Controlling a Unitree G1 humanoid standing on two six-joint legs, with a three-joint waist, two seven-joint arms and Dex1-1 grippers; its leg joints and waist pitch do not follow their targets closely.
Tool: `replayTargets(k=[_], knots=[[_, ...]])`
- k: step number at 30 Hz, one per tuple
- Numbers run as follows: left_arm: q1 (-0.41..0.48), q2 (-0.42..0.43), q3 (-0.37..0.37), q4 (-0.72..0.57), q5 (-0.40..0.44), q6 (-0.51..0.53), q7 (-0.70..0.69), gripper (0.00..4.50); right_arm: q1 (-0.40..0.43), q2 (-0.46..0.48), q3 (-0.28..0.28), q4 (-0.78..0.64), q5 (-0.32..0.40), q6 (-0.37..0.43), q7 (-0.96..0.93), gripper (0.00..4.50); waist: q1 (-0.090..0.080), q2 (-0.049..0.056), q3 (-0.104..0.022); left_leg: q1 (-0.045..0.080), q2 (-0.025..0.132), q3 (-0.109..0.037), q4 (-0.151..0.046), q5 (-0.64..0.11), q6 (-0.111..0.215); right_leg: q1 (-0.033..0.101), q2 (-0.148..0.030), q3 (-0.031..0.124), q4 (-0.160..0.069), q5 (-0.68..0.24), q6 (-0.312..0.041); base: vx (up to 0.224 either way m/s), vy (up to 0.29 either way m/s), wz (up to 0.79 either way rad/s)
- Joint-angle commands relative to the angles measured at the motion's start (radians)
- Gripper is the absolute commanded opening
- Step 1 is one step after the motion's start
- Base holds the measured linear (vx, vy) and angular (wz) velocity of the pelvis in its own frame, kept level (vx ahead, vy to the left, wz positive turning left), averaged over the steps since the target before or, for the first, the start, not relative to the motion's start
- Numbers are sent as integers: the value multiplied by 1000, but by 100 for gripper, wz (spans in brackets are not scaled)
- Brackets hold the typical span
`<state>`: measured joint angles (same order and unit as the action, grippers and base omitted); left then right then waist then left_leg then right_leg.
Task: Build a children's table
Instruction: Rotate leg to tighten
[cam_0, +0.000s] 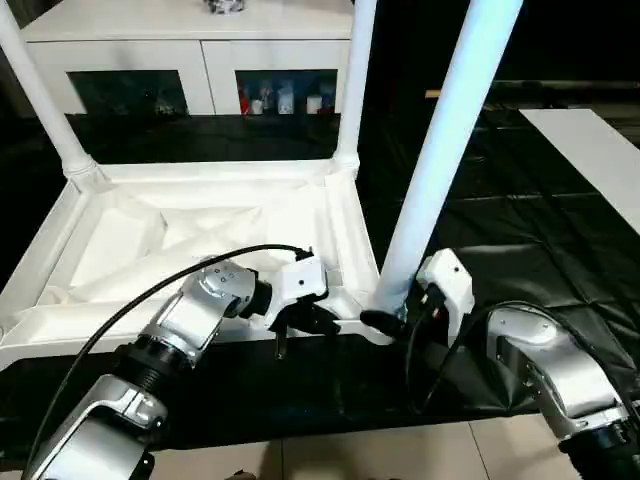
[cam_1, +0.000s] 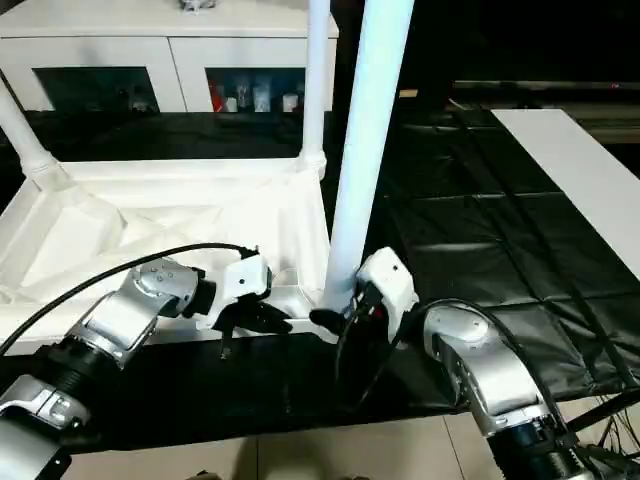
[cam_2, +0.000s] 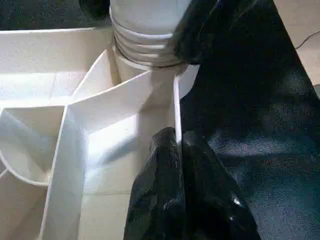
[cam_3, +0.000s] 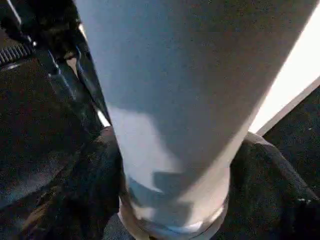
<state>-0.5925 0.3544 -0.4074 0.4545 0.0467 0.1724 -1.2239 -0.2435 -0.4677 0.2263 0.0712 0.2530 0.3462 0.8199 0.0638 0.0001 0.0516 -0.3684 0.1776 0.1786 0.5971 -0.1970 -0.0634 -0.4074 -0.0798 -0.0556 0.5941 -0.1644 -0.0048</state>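
Your upturned tabletop (cam_0: 190, 250) lay ribs-up on the black sheet (cam_0: 500, 240) in front of the white cabinet (cam_0: 180, 50), with three legs standing in corner sockets: far left (cam_0: 40, 95), far right (cam_0: 355, 80) and the near-right leg (cam_0: 445, 150). Your right claw (cam_0: 392, 318) straddled that near leg's base, fingers either side; contact could not be told. Your left claw (cam_2: 179, 165), pressed together, touched the rim beside it. By the look of it, a fourth leg was still owed.

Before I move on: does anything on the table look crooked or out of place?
Yes: the near-right leg leans away from the far-right leg, which stands straighter, though the angled view may exaggerate it. The right gripper sits at its base in the tabletop corner.
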Motion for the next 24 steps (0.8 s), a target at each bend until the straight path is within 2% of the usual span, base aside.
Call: replayTargets(k=[1,5,15,17,18,20,22,23,24], knots=[[0,6,-17,-40,1,-5,-26,0,1,-22,7,10,-13,2,19,303,-1,-10,-63,8,51,-12,-73,-159,66,53,-66,45,-61,-201,-229,0,0,0],[0,7,-19,-40,2,-3,-26,0,6,-28,13,10,-18,2,34,276,-1,-10,-63,9,52,-12,-73,-163,66,52,-66,44,-62,-208,-230,0,0,0],[-4,6,-15,-39,-1,7,-16,0,-3,-8,0,41,-27,-7,21,272,-2,-10,-64,8,50,-12,-71,-161,67,53,-65,44,-61,-201,-234,0,0,0],[-34,-48,22,35,15,21,110,0,-26,73,-42,125,-57,-12,-139,272,-5,-9,-61,7,50,-12,-72,-179,56,49,-67,43,-65,-238,-232,0,0,0],[-34,-49,22,36,15,22,111,0,-26,73,-42,125,-57,-12,-140,272,-9,-12,-59,9,46,-11,-72,-199,44,47,-64,41,-71,-286,-220,0,0,0],[-56,-82,39,84,27,30,189,0,-39,129,-71,168,-69,-11,-242,272,-12,-12,-58,13,46,-14,-75,-235,26,45,-65,41,-79,-355,-196,0,0,0],[-100,-150,62,175,47,44,327,0,-77,239,-108,258,-115,-21,-468,272,-20,-10,-58,11,42,-16,-77,-254,3,41,-63,38,-84,-399,-175,-25,3,-2],[-102,-152,62,178,47,44,331,0,-79,243,-109,261,-117,-22,-475,272,-26,-12,-59,10,41,-21,-80,-264,-11,45,-64,36,-84,-422,-160,0,0,0],[-122,-183,78,212,46,59,389,0,-99,284,-119,299,-130,-25,-553,272,-24,-8,-62,11,41,-23,-79,-262,-12,45,-66,36,-83,-416,-157,0,0,0]])
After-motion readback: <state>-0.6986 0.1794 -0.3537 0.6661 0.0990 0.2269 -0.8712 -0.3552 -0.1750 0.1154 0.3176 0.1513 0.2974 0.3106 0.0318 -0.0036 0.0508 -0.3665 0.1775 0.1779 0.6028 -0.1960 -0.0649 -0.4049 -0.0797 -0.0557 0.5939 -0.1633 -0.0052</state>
